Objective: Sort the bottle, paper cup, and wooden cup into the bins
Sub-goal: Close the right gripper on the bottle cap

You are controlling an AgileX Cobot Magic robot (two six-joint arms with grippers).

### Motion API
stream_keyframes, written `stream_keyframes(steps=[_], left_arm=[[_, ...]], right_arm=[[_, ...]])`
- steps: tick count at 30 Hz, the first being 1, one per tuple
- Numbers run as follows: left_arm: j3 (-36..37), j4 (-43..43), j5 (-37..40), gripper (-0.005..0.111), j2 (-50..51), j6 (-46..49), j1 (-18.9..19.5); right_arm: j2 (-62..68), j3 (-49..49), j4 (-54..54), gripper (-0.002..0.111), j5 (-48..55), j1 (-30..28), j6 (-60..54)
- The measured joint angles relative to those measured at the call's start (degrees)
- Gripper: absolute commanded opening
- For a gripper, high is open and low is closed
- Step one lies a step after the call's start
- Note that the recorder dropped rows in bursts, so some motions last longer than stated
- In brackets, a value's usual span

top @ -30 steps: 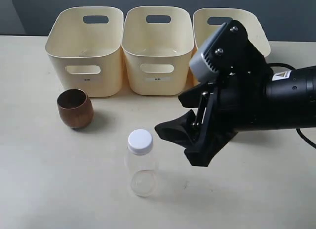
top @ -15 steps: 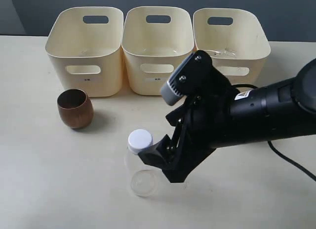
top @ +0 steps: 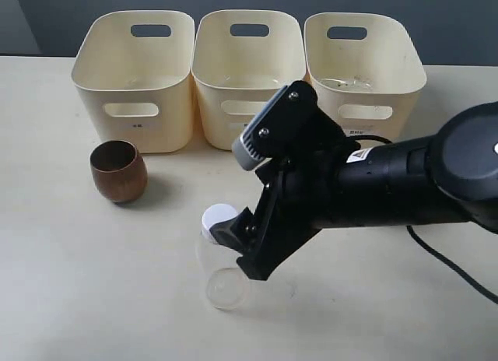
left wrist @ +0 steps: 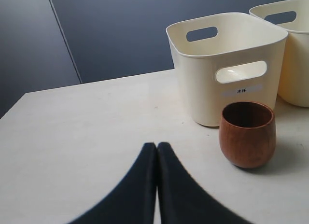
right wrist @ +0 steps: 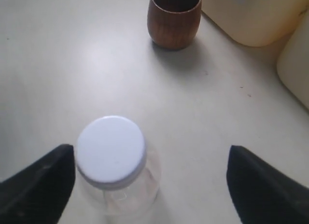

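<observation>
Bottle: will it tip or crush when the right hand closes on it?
Probably light: the bottle looks clear and empty. Its see-through wall may flex under a hard squeeze. Upright and narrow, it could tip if nudged near the white cap.

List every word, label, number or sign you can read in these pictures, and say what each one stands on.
"木杯": white label on the front of the left bin, read in the left wrist view.
Front label of the right bin: too blurred to read.
Small white sticker on the right arm: too small to read.
Bottle and wooden cup: no text shows.
</observation>
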Motion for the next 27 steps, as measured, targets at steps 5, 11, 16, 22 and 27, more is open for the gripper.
stream_keyframes(steps=[5,11,16,22,27], left_arm=[[0.0,0.0,0.0,0.0,0.0,0.0,0.0],[0.0,0.0,0.0,0.0,0.0,0.0,0.0],[0.0,0.0,0.0,0.0,0.0,0.0,0.0],[0.0,0.0,0.0,0.0,0.0,0.0,0.0],[0.0,0.0,0.0,0.0,0.0,0.0,0.0]], right_arm=[[1.72,0.0,-0.54,0.081,-2.28,0.0,0.0],[1.77,0.0,-0.77,0.081,-2.46,0.0,0.0],[1.77,0.0,-0.77,0.081,-2.37,0.1,0.0],[1.77,0.0,-0.21,0.081,-2.17,0.1,-0.09],[1.77,0.0,0.12,0.081,-2.07,0.1,-0.09]])
